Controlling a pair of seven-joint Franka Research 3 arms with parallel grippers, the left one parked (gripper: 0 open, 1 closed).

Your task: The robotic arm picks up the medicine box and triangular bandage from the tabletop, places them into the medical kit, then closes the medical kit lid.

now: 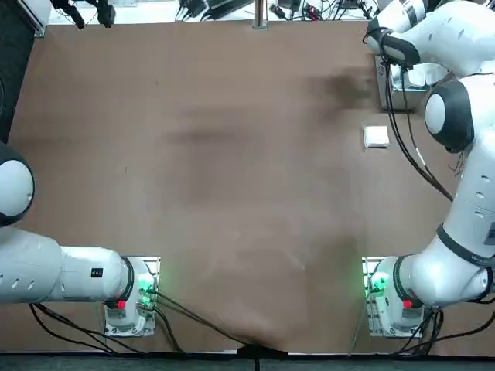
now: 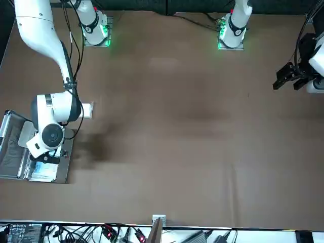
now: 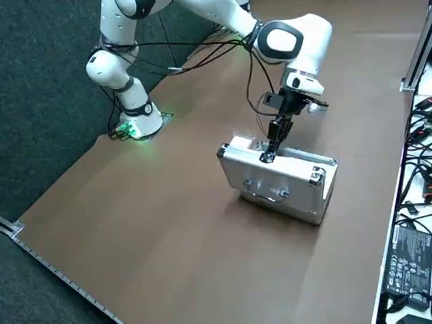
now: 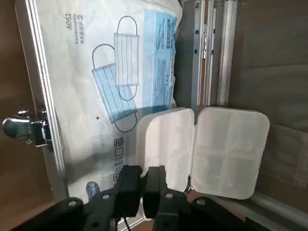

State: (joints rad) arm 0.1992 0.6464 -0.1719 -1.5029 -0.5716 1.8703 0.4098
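The medical kit (image 3: 283,185) is a silver aluminium case standing open at the table's far right (image 1: 384,85), with its lid laid back (image 2: 10,152). At the kit's rim is my right gripper (image 3: 268,156), whose black fingers are shut (image 4: 141,175) on the edge of the medicine box (image 4: 226,149). This open white plastic box lies flat, one half in the kit and the other across the hinge onto the lid. A packet, small, white and square, sits on the brown tabletop just beside the kit (image 2: 86,110).
A printed pack of face masks (image 4: 96,72) fills the kit's bottom under the medicine box. A metal latch (image 4: 21,127) sticks out from the kit's rim. The table's right edge runs close behind the kit, and cables and a power brick (image 3: 408,260) lie beyond it.
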